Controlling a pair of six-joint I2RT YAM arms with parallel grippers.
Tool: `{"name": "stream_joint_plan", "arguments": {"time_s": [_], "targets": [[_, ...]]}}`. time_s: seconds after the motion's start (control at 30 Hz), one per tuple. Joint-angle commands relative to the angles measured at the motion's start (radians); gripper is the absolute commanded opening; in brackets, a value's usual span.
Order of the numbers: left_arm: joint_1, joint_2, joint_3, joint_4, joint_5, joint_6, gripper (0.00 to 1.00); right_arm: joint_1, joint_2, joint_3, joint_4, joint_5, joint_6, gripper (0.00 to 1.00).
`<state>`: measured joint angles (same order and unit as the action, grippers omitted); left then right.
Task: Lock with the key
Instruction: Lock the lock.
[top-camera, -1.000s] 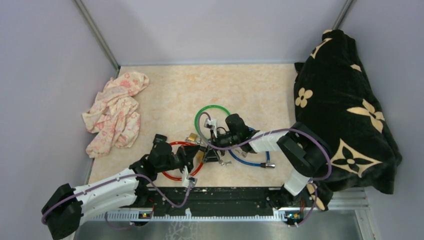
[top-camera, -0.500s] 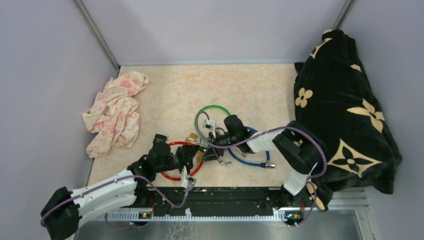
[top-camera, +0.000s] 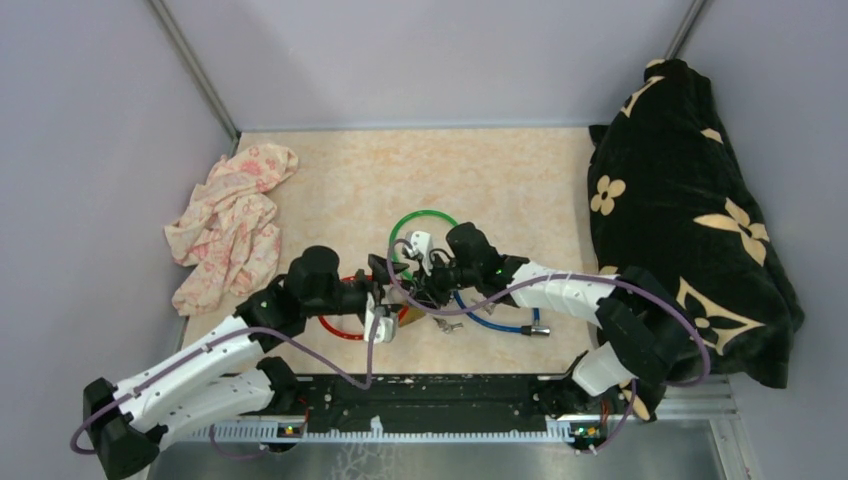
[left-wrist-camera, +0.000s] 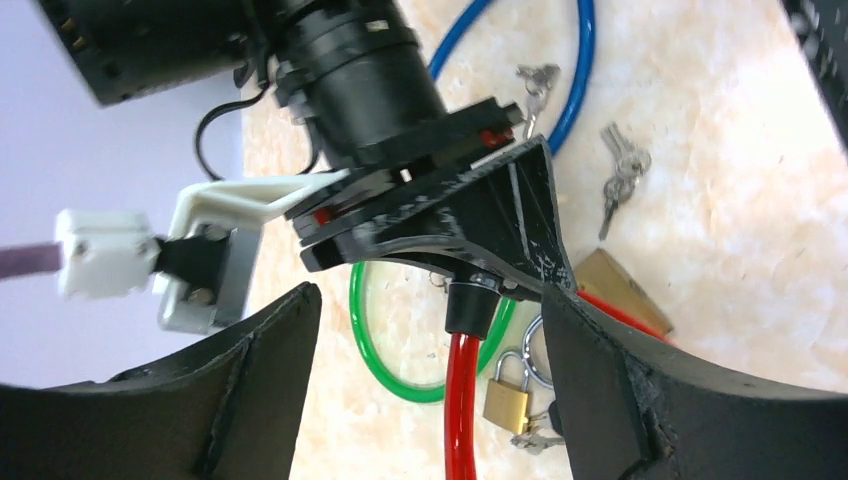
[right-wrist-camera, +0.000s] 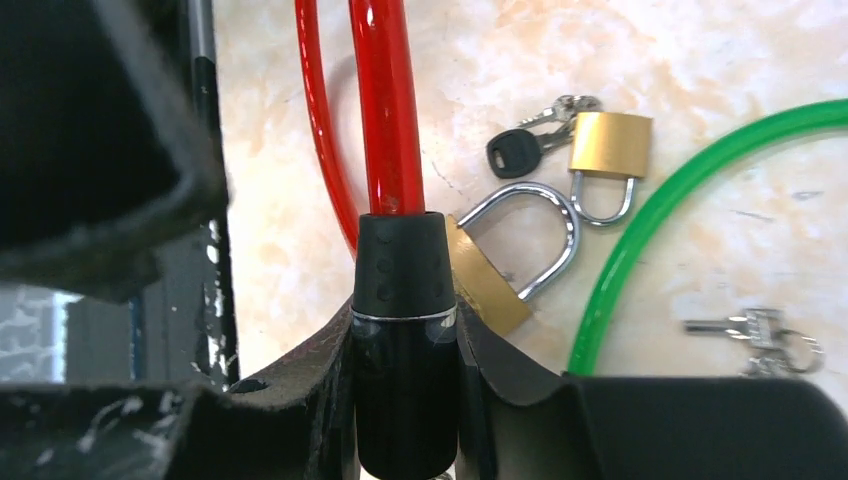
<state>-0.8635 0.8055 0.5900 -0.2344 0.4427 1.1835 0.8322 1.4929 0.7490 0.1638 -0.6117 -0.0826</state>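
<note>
My right gripper (right-wrist-camera: 405, 340) is shut on the black barrel (right-wrist-camera: 405, 300) of the red cable lock (top-camera: 335, 328), and the red cable (right-wrist-camera: 385, 110) runs straight out from the barrel. My left gripper (left-wrist-camera: 430, 390) is open, its fingers (left-wrist-camera: 250, 380) wide on either side of that red cable (left-wrist-camera: 462, 400) without touching it. A black-headed key (right-wrist-camera: 512, 152) lies on the table beside a small brass padlock (right-wrist-camera: 608, 145). A silver key bunch (left-wrist-camera: 618, 175) lies further off. In the top view both grippers meet at the table's middle, left gripper (top-camera: 385, 295) facing right gripper (top-camera: 425, 290).
A larger brass padlock (right-wrist-camera: 490, 285) with its shackle closed lies under the barrel. A green cable loop (top-camera: 425, 215) and a blue cable (top-camera: 495, 322) lie around the grippers. A pink floral cloth (top-camera: 232, 225) sits at the left, a black flowered blanket (top-camera: 690, 220) at the right.
My left gripper has opened and risen. My right gripper has shut on the lock's barrel.
</note>
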Motion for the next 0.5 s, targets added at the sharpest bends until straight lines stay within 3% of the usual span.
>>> {"name": "stream_joint_plan", "arguments": {"time_s": [0.0,0.2,0.4,0.47], "targets": [[0.024,0.003,0.101,-0.142,0.063,-0.328,0.84,0.047,-0.114,0.092,-0.144,0.163,-0.221,0.00],[0.099,-0.005,0.070,-0.140,0.050,-0.467,0.74,0.106,-0.202,0.076,-0.160,0.225,-0.317,0.00],[0.167,0.018,0.044,-0.064,0.052,-0.543,0.71,0.152,-0.210,0.125,-0.254,0.226,-0.386,0.00],[0.169,0.018,0.023,-0.029,0.071,-0.553,0.64,0.165,-0.202,0.140,-0.269,0.221,-0.394,0.00]]}}
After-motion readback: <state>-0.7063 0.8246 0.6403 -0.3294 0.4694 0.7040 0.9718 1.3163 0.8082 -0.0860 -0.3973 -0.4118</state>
